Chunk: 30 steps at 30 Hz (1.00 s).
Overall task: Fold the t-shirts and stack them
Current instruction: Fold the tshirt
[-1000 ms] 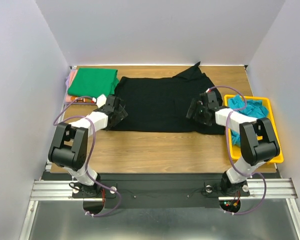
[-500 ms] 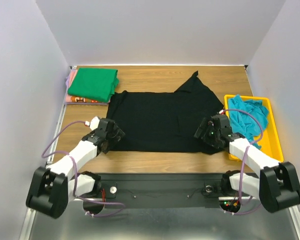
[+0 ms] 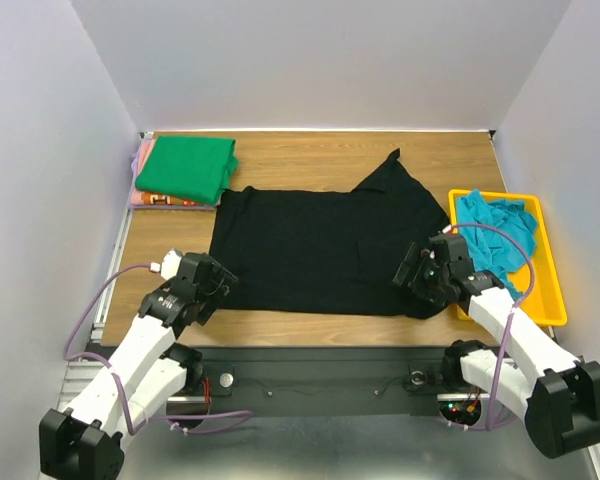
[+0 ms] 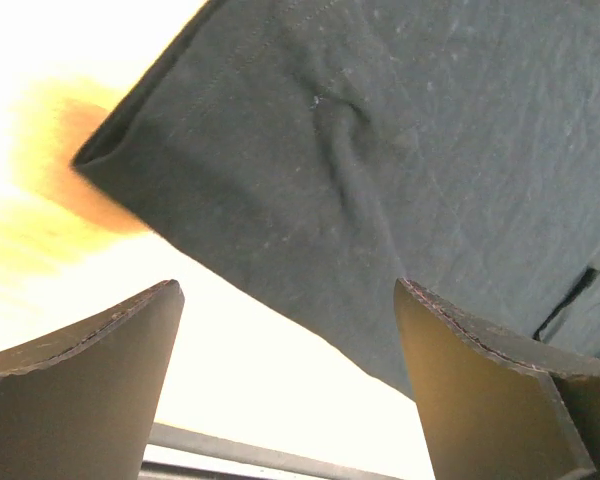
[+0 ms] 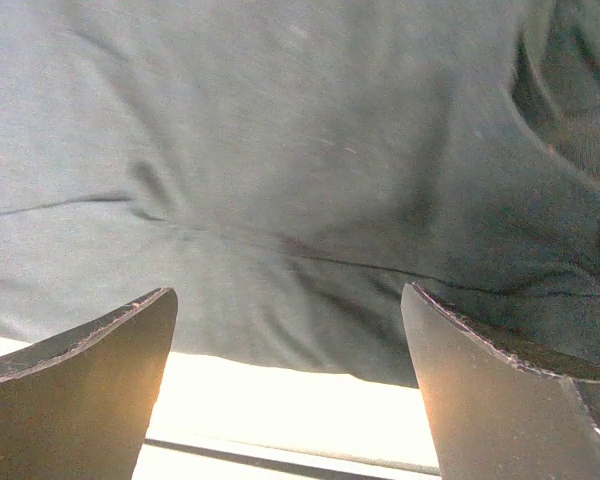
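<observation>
The black t-shirt [image 3: 320,245] lies spread flat across the middle of the table; it also shows in the left wrist view [image 4: 380,150] and the right wrist view [image 5: 300,160]. My left gripper [image 3: 218,285] is open and empty just off its near left corner. My right gripper [image 3: 417,278] is open and empty over its near right corner. A folded bright green t-shirt [image 3: 185,167] lies on an orange-pink one [image 3: 165,200] at the back left. A crumpled teal-blue t-shirt [image 3: 495,230] sits in the yellow tray [image 3: 547,290].
The yellow tray stands along the right edge of the table. White walls close in the left, back and right sides. Bare wood shows along the near edge [image 3: 310,325] and at the back [image 3: 310,155].
Both arms have pulled back toward the near edge, dragging the black shirt with them. Both grippers have let go of its near corners and now stand open.
</observation>
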Each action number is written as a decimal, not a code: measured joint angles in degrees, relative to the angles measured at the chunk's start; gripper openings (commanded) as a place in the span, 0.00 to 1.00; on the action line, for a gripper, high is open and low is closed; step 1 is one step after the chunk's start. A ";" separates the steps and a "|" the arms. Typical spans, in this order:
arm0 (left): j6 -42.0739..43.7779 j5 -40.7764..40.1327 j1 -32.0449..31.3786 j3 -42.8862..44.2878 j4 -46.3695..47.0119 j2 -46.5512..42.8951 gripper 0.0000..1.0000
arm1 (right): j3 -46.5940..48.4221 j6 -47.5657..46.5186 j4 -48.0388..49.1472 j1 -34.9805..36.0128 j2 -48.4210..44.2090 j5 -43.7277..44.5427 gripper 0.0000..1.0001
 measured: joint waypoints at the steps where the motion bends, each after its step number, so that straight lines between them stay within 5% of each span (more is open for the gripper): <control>1: -0.04 -0.28 0.00 0.48 -0.74 -0.35 0.99 | 1.36 -0.48 -0.76 0.00 -0.15 -0.04 1.00; 8: 5.57 -4.74 0.00 13.90 -0.44 6.10 0.98 | 13.79 -3.34 -1.66 0.00 3.56 1.22 1.00; 19: 29.81 -7.28 -0.68 51.10 9.73 50.80 0.96 | 38.18 -6.08 -1.07 0.00 29.29 10.34 1.00; 25: 34.84 -15.32 -0.90 77.72 0.50 75.56 0.87 | 43.74 -8.31 -0.94 -0.04 36.68 14.27 1.00; 30: 35.15 -18.99 -0.85 91.65 -5.68 88.06 0.85 | 48.04 -9.31 -0.98 -0.61 41.44 16.55 1.00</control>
